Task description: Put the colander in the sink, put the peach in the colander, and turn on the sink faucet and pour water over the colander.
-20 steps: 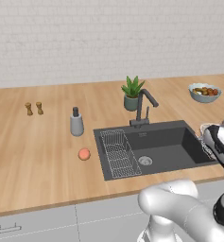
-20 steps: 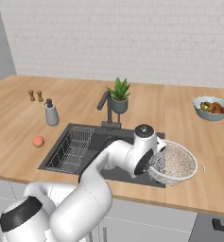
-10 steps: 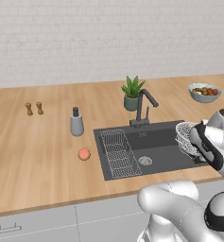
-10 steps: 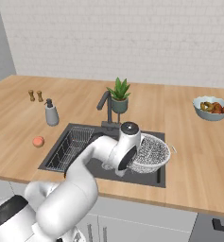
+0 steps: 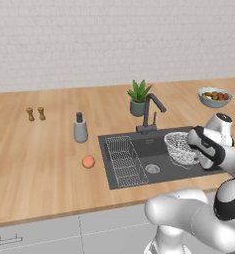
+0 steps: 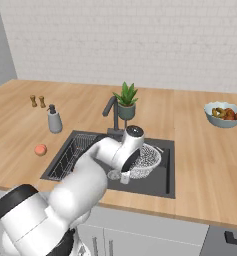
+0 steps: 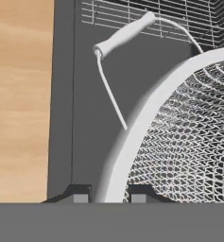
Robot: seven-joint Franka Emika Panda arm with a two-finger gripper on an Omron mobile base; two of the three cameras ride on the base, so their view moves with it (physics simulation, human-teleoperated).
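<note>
White-silver round mesh colander (image 5: 180, 148) rim pinched in the two-finger gripper (image 7: 108, 194), centre-right over the dark grey rectangular sink (image 5: 139, 171); we judge lowering and release come next.

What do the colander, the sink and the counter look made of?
Colander: looks like fine silver wire mesh under a smooth white rim, with a thin wire handle; you can see through the weave. Sink: matte dark grey, no glare, possibly composite or coated metal. Counter: wood, light brown with plank grain lines.
</note>
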